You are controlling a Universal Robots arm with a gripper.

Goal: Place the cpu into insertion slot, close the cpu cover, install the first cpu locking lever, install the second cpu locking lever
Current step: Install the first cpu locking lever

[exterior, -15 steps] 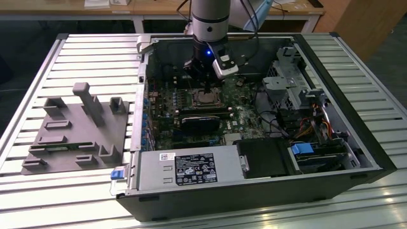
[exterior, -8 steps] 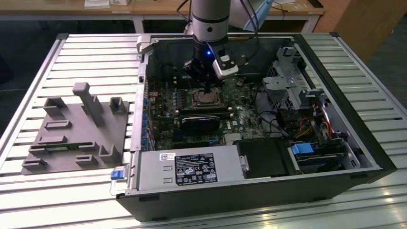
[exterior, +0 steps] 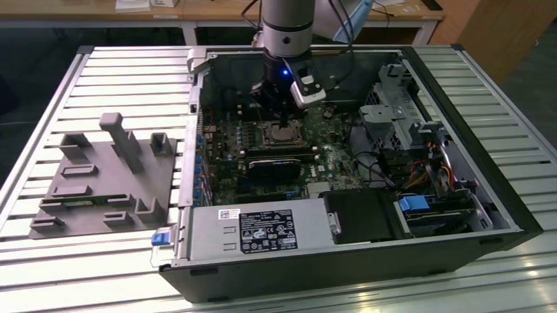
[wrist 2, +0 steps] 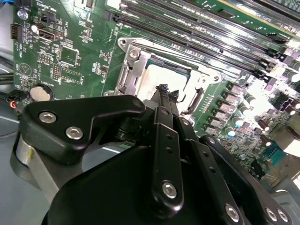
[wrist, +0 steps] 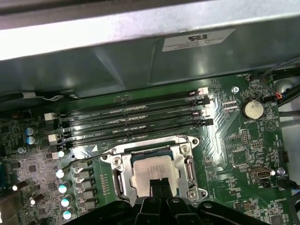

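The gripper (wrist: pixel 159 183), pinched narrow and holding nothing, hangs directly above the cpu (wrist: pixel 149 168), its tips nearly touching it.

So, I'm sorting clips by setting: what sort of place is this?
Probably a robotics lab or workshop: a robot arm reaches into an open computer case lying on a slatted metal table, with wooden desks behind.

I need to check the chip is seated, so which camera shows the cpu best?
The first wrist view: the cpu faces the camera, only one edge behind the gripper. The second wrist view shows it slanted and partly behind the gripper; the exterior view shows it small under the arm.
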